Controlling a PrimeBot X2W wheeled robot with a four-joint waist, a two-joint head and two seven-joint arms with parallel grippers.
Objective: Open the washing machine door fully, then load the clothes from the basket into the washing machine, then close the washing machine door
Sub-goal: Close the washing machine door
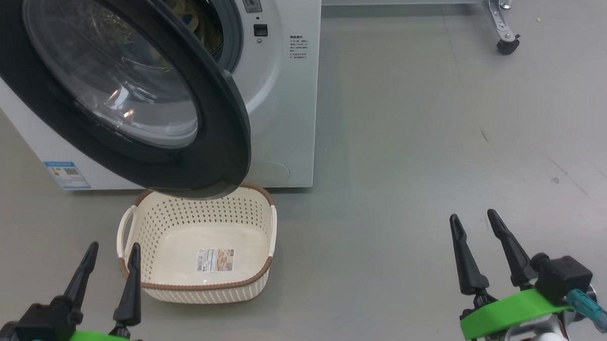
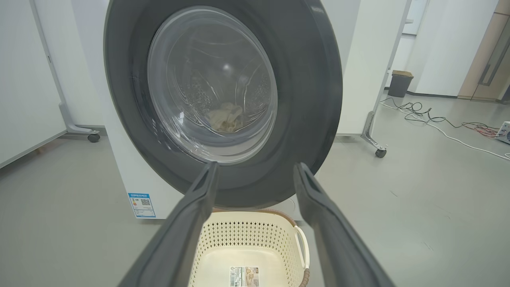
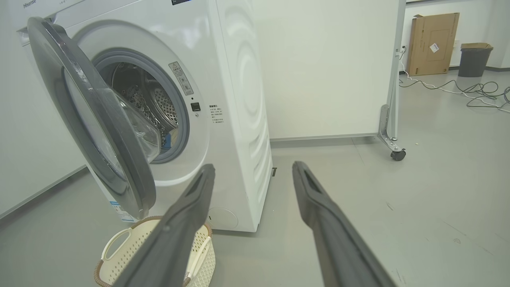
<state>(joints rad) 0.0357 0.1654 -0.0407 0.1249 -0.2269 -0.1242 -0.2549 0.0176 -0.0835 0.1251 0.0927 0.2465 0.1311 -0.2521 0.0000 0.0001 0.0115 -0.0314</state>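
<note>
Showing the closing step: clothes (image 2: pixel 227 117) inside the washing machine (image 1: pixel 285 114), basket (image 1: pixel 208 294) empty just near it, left gripper (image 1: pixel 115 245) and right gripper (image 1: pixel 472 214) spread and empty; the half-open washing machine door (image 1: pixel 219 137) likely needs pushing shut.

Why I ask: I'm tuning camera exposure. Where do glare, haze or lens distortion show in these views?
Head view: small bright glints on the washing machine door glass; the basket is evenly lit. Left wrist view: the glass hazes the clothes behind it. Right wrist view: the wide-angle lens slightly bows the washing machine side.
</note>
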